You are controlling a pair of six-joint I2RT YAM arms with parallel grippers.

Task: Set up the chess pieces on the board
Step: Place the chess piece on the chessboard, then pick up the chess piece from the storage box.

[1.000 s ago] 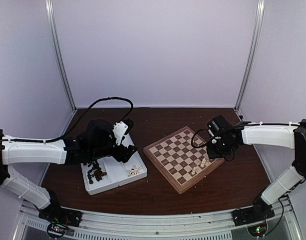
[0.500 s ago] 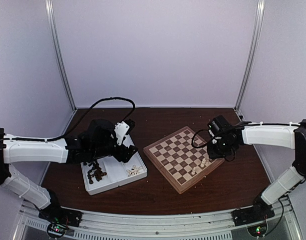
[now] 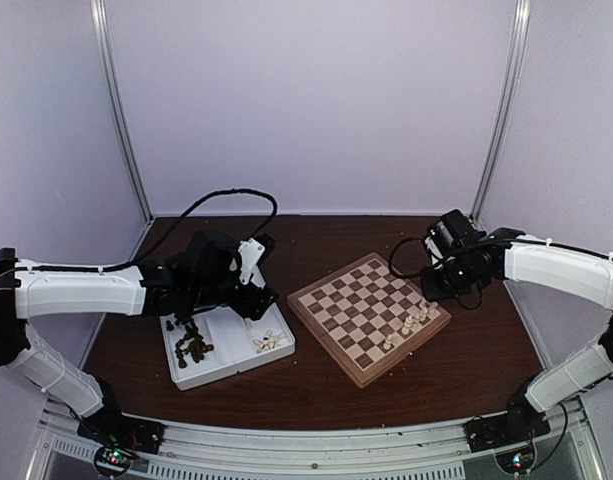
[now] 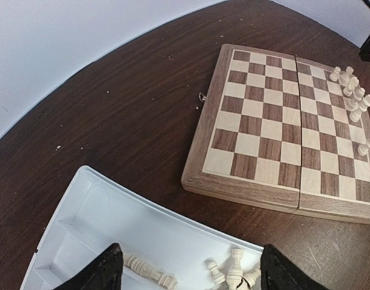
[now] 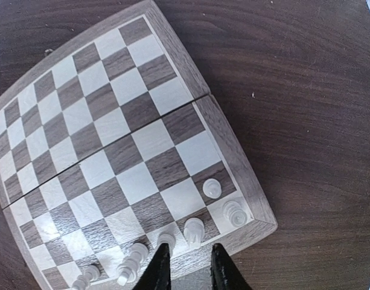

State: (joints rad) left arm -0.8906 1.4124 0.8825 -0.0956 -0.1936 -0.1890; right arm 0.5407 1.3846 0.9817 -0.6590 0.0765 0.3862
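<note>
The worktop (image 3: 316, 235) is dark, matt brown wood. Lying under and ahead of the right hand (image 5: 189, 251) is the board (image 3: 351, 315). It is thick and square with a seam down the middle, and its cream and walnut squares sit inside a light wood rim. The tray (image 3: 226, 345) is white moulded plastic with several compartments and sits directly below the left hand (image 4: 191, 254).

The step in hand looks like filling the cream ranks. The right hand hangs over the board's rim, its fingers a narrow slit apart with nothing between them. The left hand's fingers stand wide apart and empty, straddling the loose cream pieces (image 4: 233, 272) in the tray. The next move calls for the left hand to drop and close on 1 small turned piece without catching its neighbours.

Roughly 7 standing cream pieces (image 5: 194, 229) line the board's edge just ahead of the right hand, though they overlap too much for a sure count. The dark pieces (image 3: 194, 345) lie heaped in the compartment to the left hand's left.
</note>
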